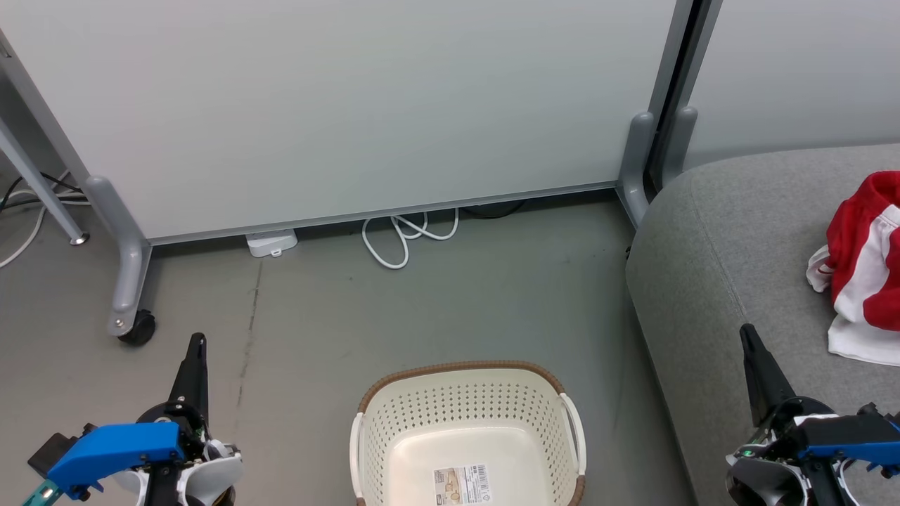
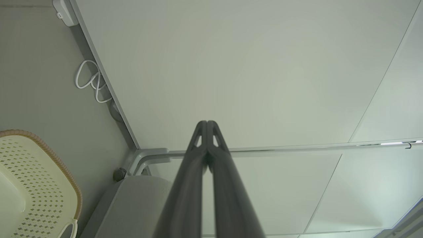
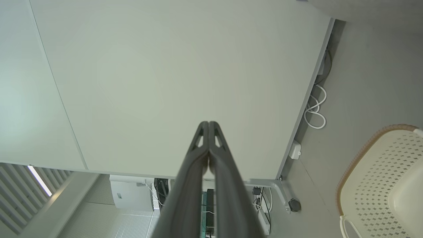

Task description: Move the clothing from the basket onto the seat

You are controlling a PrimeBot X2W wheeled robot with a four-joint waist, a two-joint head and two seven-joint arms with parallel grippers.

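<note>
Clothing (image 1: 852, 239) heaped on the seat (image 1: 731, 232) at right, basket (image 1: 464, 407) bottom centre; my left fingers (image 1: 194, 371) and right fingers (image 1: 762, 379) pressed together.

The basket (image 1: 460, 414) stands on the floor (image 1: 492, 302) at 6 o'clock, with the seat (image 1: 724, 239) at its 2 o'clock. The clothing (image 1: 861, 267) lies on the seat, toward 3 o'clock. Behind, at 12 o'clock, a partition (image 1: 337, 105) stands with a cable (image 1: 395, 266) coiled at its foot.
</note>
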